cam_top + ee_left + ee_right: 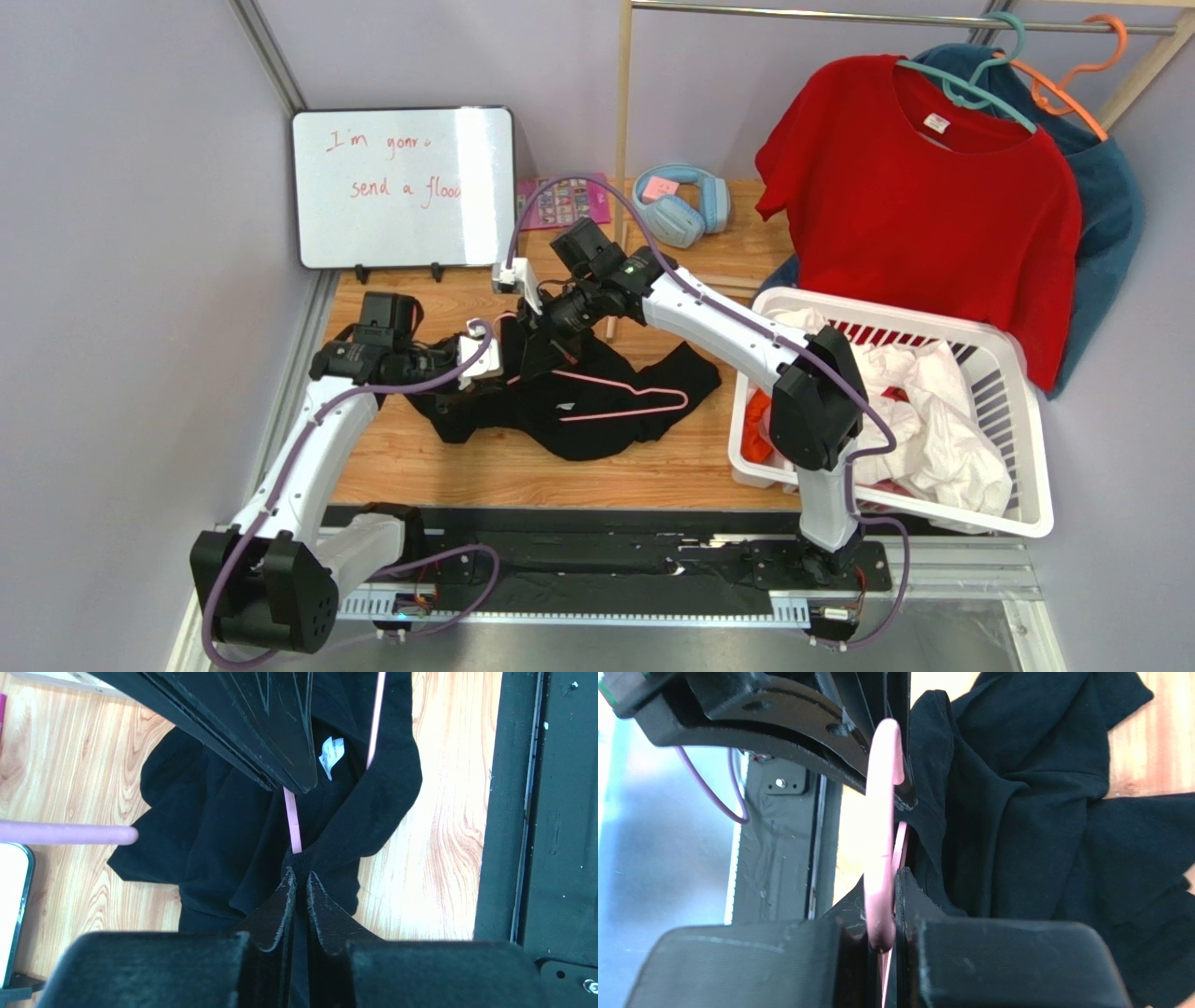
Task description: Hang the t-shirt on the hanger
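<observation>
Twice gripped on the bench (pixel 407 469), left tool (pixel 298 875) pinching the black t-shirt (pixel 210 833) and right tool (pixel 882 889) clamping the pink wire hanger (pixel 292 819) inside it, risks cloth slipping off under uneven pulling.

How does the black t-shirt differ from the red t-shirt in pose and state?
The black t-shirt lies crumpled on the table; the red t-shirt hangs spread out below the rail. The red t-shirt sits on a teal hanger; the black t-shirt is not yet hung on the pink hanger. The left end effector pinches the black t-shirt; no end effector touches the red t-shirt. Both carry a white neck label.
</observation>
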